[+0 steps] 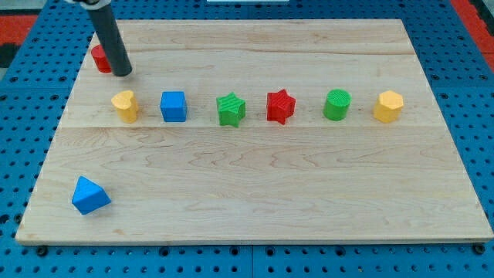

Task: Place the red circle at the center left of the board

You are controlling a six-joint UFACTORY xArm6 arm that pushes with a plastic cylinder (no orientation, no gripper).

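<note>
I am resting my tip (122,73), a bare rod holding nothing, right of the red circle (99,58); it needs pushing from above, slowly down the view.

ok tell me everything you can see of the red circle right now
The red circle is a small, plain red block that looks like plastic, lying flat on the wooden board near its top left corner. Only its left part shows: my rod stands in front and hides the rest. My tip sits at its lower right edge, apparently touching, though contact cannot be confirmed. It lies apart from every other block, the nearest being the yellow block below it in the view.
</note>
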